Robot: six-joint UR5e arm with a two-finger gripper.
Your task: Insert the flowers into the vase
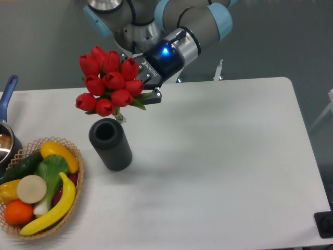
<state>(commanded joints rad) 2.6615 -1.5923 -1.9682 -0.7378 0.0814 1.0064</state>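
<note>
The flowers (pixel 109 80), a tight bunch of red tulip buds with green leaves, hang in the air above the table's left part. My gripper (pixel 140 87) is shut on their stems from the right, its blue light glowing. The short stem ends (pixel 119 116) point down and sit just above and to the right of the vase's mouth, clear of it. The vase (pixel 110 145), a dark ribbed cylinder, stands on the table below the bunch. Its round mouth (pixel 104 130) shows open and empty, and the vase seems to lean with its top to the left.
A wicker basket (pixel 73 177) of toy fruit and vegetables sits at the front left, close to the vase. A blue-handled pot (pixel 7 89) is at the left edge. A small black object (pixel 325 224) lies on the table's front right corner.
</note>
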